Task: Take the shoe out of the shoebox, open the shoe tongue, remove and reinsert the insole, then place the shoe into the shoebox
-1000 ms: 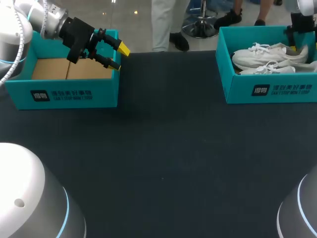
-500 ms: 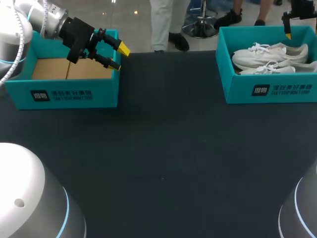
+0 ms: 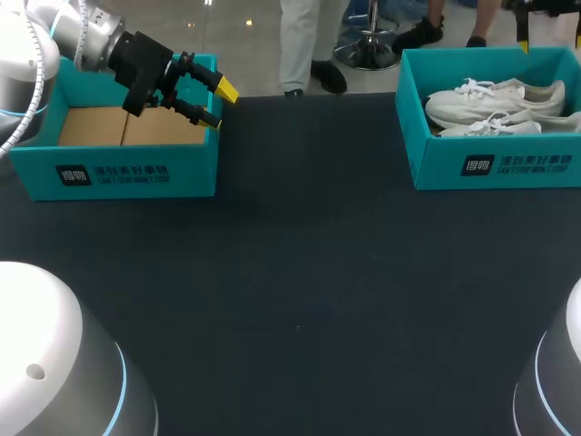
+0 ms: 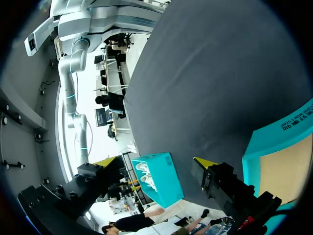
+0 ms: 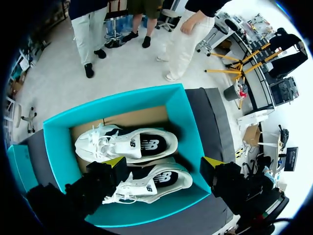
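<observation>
My right gripper [image 5: 164, 162] hangs above the shoebox [image 5: 181, 117] with its yellow-tipped fingers spread wide and nothing between them. Both white laced shoes stand upright inside the shoebox. One shoe [image 5: 151, 183] is straight beneath my fingers, and the other shoe [image 5: 124, 144] lies just beside it, toward the shoebox's far wall. Each insole carries a white NB logo. The shoebox's teal front wall bears a black logo block [image 3: 478, 165] with a line of dark print beside it.

My left gripper [image 3: 218, 104] is well apart from the shoebox, across the dark table [image 3: 300, 254]. It is also spread and empty, over a corner of a second teal box [image 3: 127, 173] with the same black marking.
</observation>
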